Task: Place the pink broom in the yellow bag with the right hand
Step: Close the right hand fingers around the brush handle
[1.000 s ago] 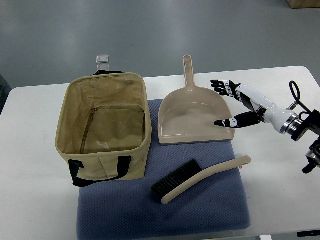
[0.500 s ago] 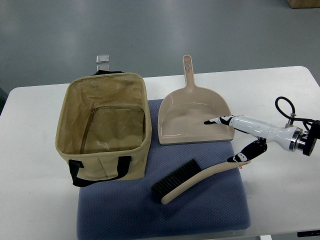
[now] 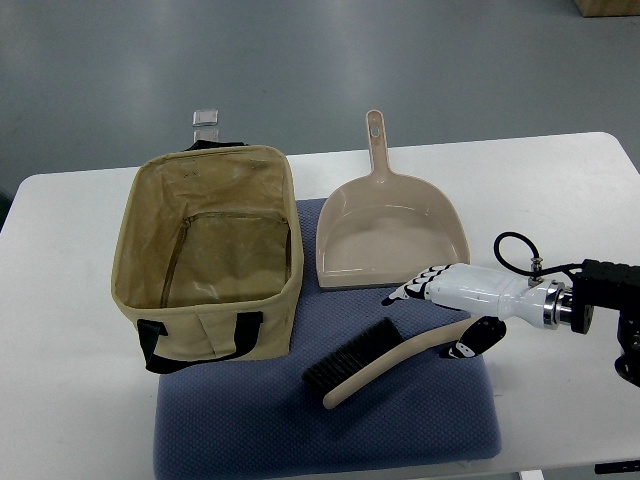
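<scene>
The pink broom (image 3: pixel 385 362) lies on the blue mat (image 3: pixel 400 430), its black bristles toward the left and its handle running up to the right. The yellow bag (image 3: pixel 205 250) stands open at the left, with black straps on its near side. My right hand (image 3: pixel 435 318) comes in from the right and hovers over the broom's handle. Its fingers (image 3: pixel 412 291) are spread above the handle and its thumb (image 3: pixel 468 347) is below it, holding nothing. The handle's end is hidden under the hand.
A pink dustpan (image 3: pixel 390 232) lies behind the broom, half on the mat, its handle pointing away. The white table (image 3: pixel 560 200) runs out to the right. A small clear clip (image 3: pixel 206 118) sits behind the bag.
My right hand has come down and leftward from above the dustpan to straddle the broom's handle. The broom, the bag and the dustpan have not moved.
</scene>
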Available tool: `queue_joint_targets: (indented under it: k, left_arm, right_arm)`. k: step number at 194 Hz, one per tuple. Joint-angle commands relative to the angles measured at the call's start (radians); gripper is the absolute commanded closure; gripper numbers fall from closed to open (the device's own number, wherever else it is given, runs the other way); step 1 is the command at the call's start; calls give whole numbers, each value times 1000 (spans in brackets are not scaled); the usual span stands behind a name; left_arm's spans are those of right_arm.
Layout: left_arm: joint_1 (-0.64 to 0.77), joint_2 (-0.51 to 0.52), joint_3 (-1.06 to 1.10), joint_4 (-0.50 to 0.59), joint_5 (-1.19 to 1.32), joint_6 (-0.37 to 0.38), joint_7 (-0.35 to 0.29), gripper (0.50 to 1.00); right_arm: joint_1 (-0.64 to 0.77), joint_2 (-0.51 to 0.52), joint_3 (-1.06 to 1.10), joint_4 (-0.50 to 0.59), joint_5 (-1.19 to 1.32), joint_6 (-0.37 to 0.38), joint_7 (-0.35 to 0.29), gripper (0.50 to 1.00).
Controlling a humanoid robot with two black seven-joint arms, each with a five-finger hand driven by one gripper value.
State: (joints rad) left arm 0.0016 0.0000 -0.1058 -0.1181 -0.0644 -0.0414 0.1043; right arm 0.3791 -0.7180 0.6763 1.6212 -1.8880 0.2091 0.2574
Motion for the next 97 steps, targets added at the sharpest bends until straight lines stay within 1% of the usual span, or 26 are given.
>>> queue_joint_targets:
  k: [1, 17, 46, 58, 76, 97]
  left_arm:
    - [0, 0, 0, 0, 0, 0, 0, 500]
    - [0, 0, 0, 0, 0, 0, 0, 500]
    - [0, 0, 0, 0, 0, 0, 0, 500]
    - [0, 0, 0, 0, 0, 0, 0, 500]
    - [0, 0, 0, 0, 0, 0, 0, 500]
    - [0, 0, 0, 0, 0, 0, 0, 500]
  right_arm:
    - [3, -9, -23, -1, -23, -2, -1, 662]
    - [1, -12, -37, -1, -33, -7, -9, 675]
    - [1, -21, -60, -6, -46, -40, -41, 707]
    - [1, -20, -61, -6, -46, -42, -56, 730]
    - [0, -18, -64, -6, -49, -40, -73, 744]
    - [3, -17, -81, -7, -63, -40, -76, 765]
